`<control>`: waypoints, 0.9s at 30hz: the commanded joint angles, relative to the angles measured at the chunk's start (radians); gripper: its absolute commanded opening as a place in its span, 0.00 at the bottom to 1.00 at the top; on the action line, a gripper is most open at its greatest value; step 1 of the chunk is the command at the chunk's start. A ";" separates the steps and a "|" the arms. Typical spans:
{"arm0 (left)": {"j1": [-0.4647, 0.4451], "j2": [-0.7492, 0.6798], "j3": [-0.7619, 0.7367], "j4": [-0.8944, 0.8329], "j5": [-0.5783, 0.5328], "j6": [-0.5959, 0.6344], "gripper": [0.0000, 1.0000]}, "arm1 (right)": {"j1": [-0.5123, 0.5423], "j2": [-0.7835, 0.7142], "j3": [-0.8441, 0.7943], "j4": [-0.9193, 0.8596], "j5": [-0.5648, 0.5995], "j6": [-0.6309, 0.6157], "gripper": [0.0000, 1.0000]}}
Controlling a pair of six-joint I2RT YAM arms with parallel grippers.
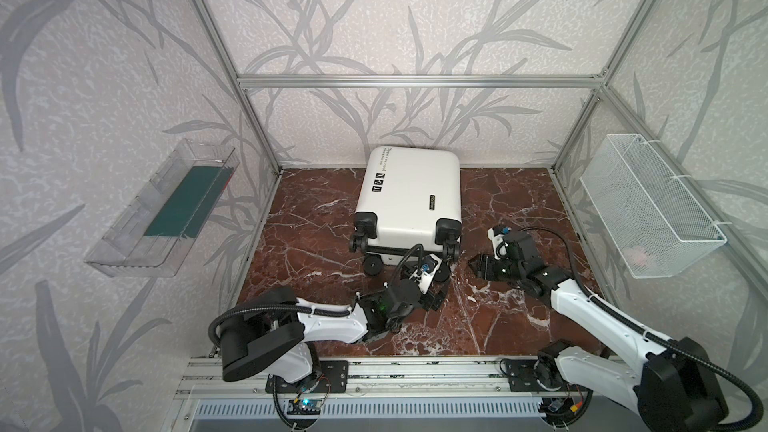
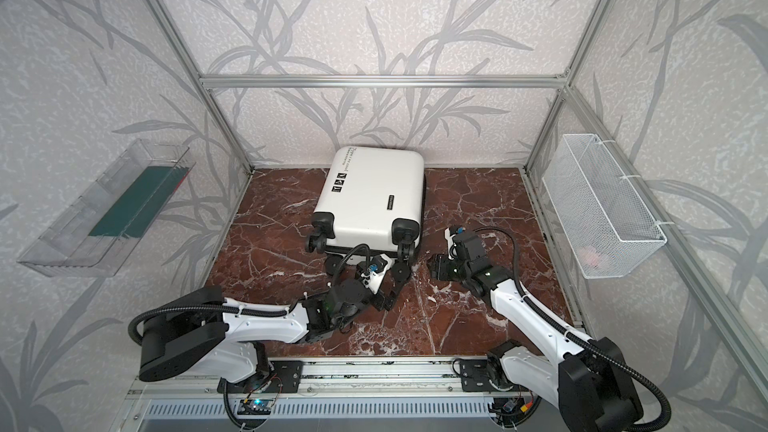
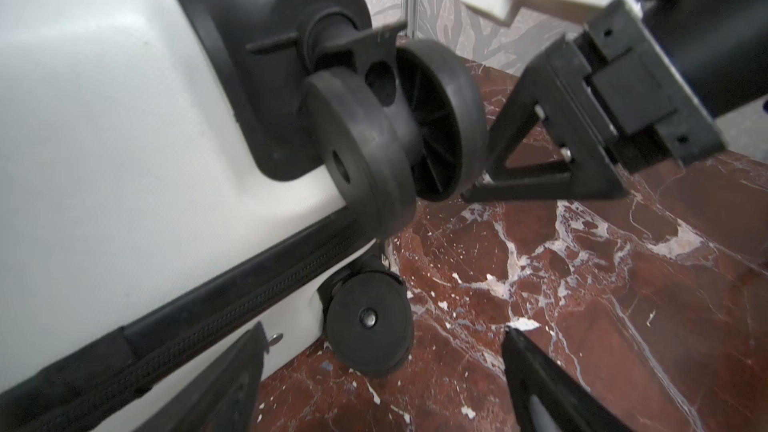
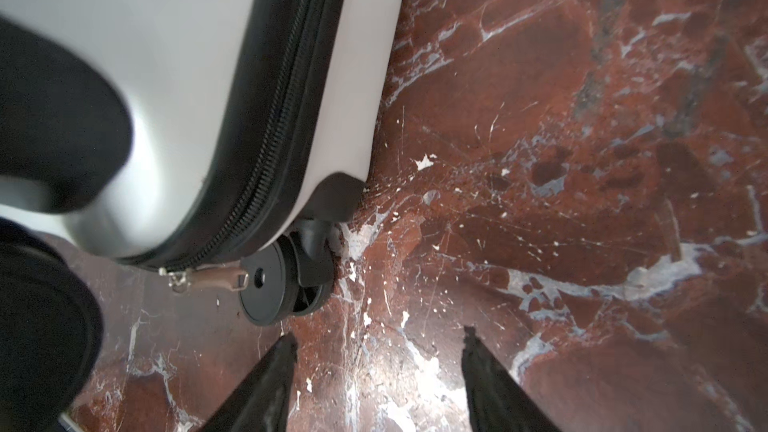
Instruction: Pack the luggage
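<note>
The luggage [image 1: 409,197] [image 2: 372,197], a white hard-shell suitcase, lies flat and zipped shut at the back of the red marble floor, with its black wheels toward me. My left gripper [image 1: 435,295] [image 2: 388,297] sits at its front right corner. It is open, and in the left wrist view [image 3: 384,328] a lower wheel [image 3: 368,328] lies between its fingertips. My right gripper [image 1: 473,265] [image 2: 432,268] [image 4: 380,334] hovers open over bare floor just right of that corner. A zipper pull [image 4: 208,276] hangs beside a wheel [image 4: 274,288].
A clear plastic bin [image 1: 124,243] holding a green flat item [image 1: 183,205] hangs on the left wall. A white wire mesh basket [image 1: 648,205] with something pinkish [image 1: 638,253] inside hangs on the right wall. Aluminium frame posts [image 1: 575,130] stand at the back corners.
</note>
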 commanded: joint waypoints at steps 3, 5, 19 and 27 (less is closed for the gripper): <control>-0.016 0.057 0.069 0.147 -0.089 0.060 0.92 | -0.002 -0.011 -0.068 0.095 -0.072 -0.004 0.59; -0.020 0.078 0.083 0.165 -0.114 0.070 0.92 | -0.002 -0.009 -0.100 0.125 -0.076 0.004 0.58; -0.022 0.203 0.211 0.230 -0.277 0.185 0.93 | 0.012 -0.063 -0.169 0.184 -0.106 0.001 0.56; -0.019 0.165 0.219 0.126 -0.264 0.308 0.71 | 0.068 -0.060 -0.176 0.273 -0.093 -0.014 0.57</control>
